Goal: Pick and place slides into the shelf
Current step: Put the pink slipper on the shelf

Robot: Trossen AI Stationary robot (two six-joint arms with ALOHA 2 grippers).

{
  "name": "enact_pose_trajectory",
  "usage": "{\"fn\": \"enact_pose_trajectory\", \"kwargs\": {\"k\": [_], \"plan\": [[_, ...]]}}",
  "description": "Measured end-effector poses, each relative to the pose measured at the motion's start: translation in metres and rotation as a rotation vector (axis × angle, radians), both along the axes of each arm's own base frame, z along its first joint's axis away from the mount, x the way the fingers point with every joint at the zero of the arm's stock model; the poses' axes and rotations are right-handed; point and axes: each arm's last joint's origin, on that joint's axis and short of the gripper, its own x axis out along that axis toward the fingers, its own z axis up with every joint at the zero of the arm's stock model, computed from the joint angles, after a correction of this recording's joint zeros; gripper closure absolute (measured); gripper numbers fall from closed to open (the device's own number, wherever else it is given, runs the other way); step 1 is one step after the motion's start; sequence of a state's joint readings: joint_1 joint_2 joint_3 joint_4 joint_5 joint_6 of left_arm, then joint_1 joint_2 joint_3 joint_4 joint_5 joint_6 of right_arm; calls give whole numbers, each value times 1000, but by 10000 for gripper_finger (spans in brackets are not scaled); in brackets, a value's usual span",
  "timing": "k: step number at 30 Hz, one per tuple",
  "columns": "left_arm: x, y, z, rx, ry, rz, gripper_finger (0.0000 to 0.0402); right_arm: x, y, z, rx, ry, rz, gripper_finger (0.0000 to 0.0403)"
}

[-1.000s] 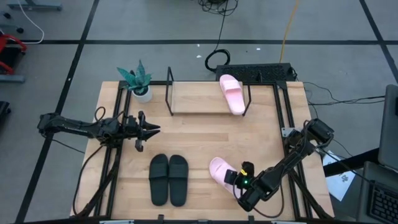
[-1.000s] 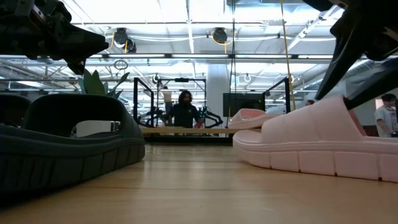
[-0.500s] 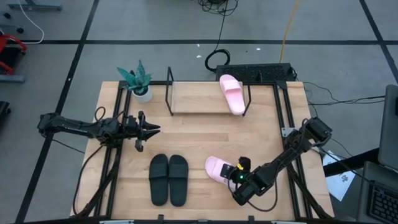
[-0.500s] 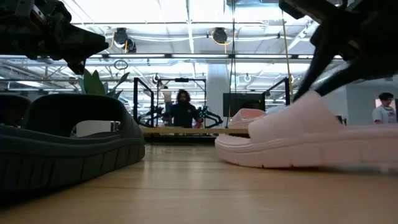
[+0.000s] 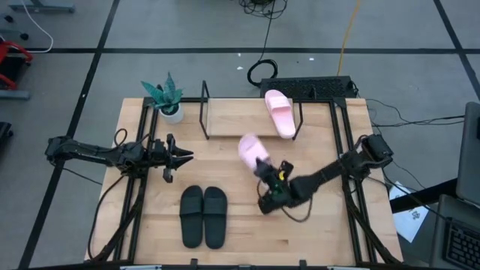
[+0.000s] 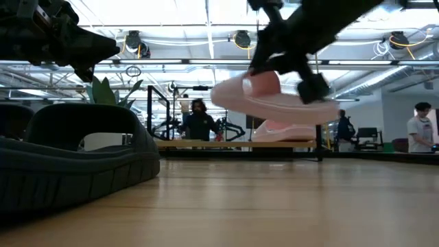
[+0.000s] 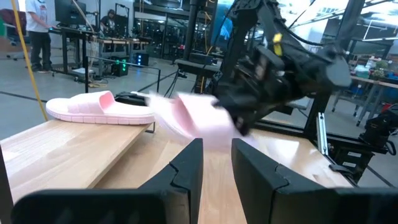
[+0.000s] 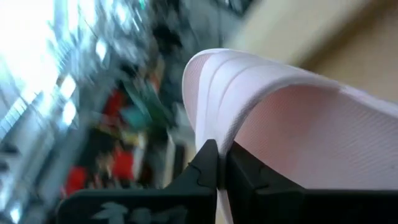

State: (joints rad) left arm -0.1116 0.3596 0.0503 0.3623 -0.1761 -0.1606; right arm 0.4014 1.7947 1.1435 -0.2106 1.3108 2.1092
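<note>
Currently the right gripper (image 5: 264, 171) is pinched shut on a pale pink slide (image 5: 252, 151), carrying it clear of the bench (image 5: 225, 157) near the middle, just short of the shelf (image 5: 240, 120) at the far edge. The other pink slide (image 5: 279, 112) lies on the shelf's right end. The black pair (image 5: 203, 216) sits near the front edge. The left gripper (image 5: 180, 156) hovers by the left edge, slightly parted and empty. Judging by its look, the slide is light, soft foam, best held by strap or sole edge. Motion blur hides the exact grip point.
</note>
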Motion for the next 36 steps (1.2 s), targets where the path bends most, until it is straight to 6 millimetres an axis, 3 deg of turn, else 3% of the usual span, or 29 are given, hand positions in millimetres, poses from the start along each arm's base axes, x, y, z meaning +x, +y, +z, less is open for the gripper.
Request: {"fn": "enact_pose_trajectory", "kwargs": {"k": [8, 17, 22, 28, 31, 36], "plan": [[0, 0, 0, -1, -3, 0, 314, 36, -66, 27, -84, -119, -212, 402], [0, 0, 1, -2, -10, 0, 314, 45, -129, 52, -145, -157, -379, 402], [0, 0, 1, -3, -11, 8, 314, 49, -161, 50, -118, -185, -360, 402], [0, 0, 1, -3, -10, 8, 314, 77, -200, 44, -103, -196, -325, 402], [0, 0, 1, -20, -11, 6, 314, 85, -218, 31, -84, -218, -360, 402], [0, 0, 1, -38, -12, 5, 314, 85, -233, 18, -40, -207, -338, 402]]}}
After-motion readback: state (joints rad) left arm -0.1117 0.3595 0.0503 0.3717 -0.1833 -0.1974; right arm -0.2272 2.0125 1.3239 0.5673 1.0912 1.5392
